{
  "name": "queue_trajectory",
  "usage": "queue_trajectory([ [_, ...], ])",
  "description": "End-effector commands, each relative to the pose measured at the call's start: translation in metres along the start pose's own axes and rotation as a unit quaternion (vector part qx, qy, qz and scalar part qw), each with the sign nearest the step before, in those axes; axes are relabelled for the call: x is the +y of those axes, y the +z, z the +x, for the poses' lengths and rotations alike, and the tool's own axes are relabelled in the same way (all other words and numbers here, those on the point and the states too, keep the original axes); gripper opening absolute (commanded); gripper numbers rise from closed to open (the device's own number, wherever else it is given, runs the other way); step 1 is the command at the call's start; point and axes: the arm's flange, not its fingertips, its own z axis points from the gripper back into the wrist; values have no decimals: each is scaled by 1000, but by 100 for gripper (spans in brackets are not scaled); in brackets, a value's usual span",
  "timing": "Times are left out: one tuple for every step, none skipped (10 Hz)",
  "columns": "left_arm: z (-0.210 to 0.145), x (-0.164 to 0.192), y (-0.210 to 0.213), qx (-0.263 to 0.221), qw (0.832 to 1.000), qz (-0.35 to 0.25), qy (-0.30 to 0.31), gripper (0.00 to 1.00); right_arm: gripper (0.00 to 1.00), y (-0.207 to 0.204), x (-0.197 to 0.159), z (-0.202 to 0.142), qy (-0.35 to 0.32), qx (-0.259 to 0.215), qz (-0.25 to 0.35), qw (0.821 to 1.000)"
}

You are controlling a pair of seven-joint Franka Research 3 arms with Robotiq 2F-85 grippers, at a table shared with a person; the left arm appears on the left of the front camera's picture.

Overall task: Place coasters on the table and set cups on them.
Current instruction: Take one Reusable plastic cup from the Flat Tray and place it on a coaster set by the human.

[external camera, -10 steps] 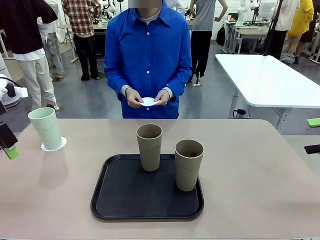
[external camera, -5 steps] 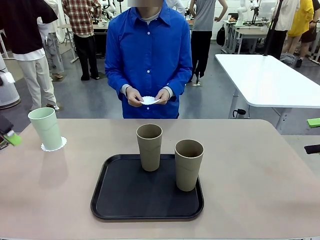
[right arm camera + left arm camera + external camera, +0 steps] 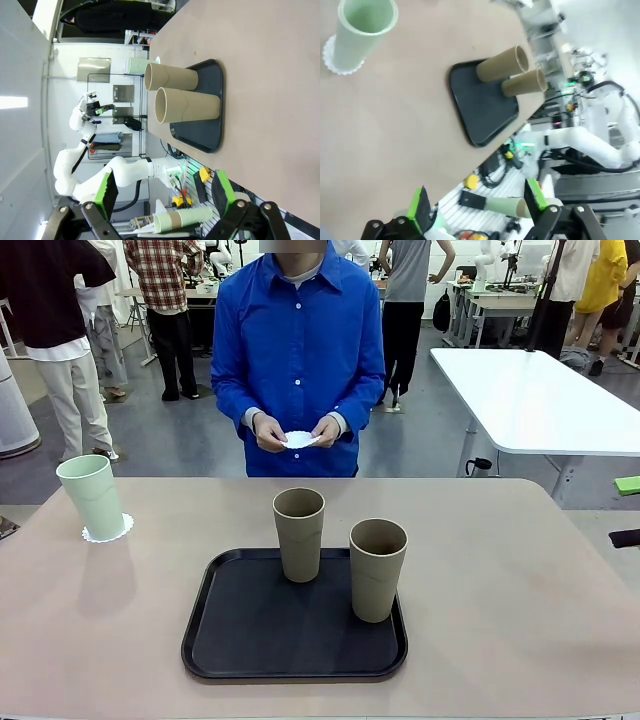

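Front cam gives the far side: person's hands (image 3: 267, 432) pinch a white doily (image 3: 299, 441) at waist ht, beyond the table (image 3: 520, 580) edge and off its surface; can't tell if one sheet or several. Same cam: mint cup (image 3: 90, 495) upright at far-L of table, standing on a second doily (image 3: 108, 531) whose lacy rim pokes out at the base on the near side. Black tray (image 3: 250, 625) mid-table holds 2 cups, both upright and apart from each other: rear tan cup (image 3: 299, 533) near tray's back edge, front tan cup (image 3: 378, 568) to its R and closer to robot. White table (image 3: 530, 400) behind, R. L wrist cam adds the look down into the mint cup: inside bare, empty. It also has L gripper (image 3: 477, 202), green pads wide apart w/ nothing btwn them, past the table's edge and well away from every cup; R arm (image 3: 590, 145) in bkgd. R wrist cam, rolled sideways, looks at both tan cups' mouths: inner walls bare as far as seen. R gripper (image 3: 165, 195) fingers spread wide too, clamping nothing, well clear of tray. Both wrist cams catch nested spare cups (image 3: 182, 220), mint + tan, lying on their side past the table's edge.
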Motion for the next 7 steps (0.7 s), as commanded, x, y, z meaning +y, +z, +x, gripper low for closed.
queue_trajectory([
  [20,45,26,6,997,-72,22,100,100,-1,1,2,8,-3,11,1000],
  [16,59,37,2,995,-103,17,100,100,-1,1,2,8,-3,11,1000],
  [10,69,46,-8,992,-126,6,100,100,-1,1,2,8,-3,11,1000],
  [3,81,53,-13,990,-143,1,100,100,-1,1,2,8,-3,11,1000],
  [-2,91,56,-19,988,-153,3,100,100,-1,1,2,8,-3,11,1000],
  [-7,102,61,-24,987,-161,9,100,100,-1,1,2,8,-3,11,1000],
  [-10,108,63,-24,986,-164,11,100,100,-1,1,2,8,-3,11,1000],
])
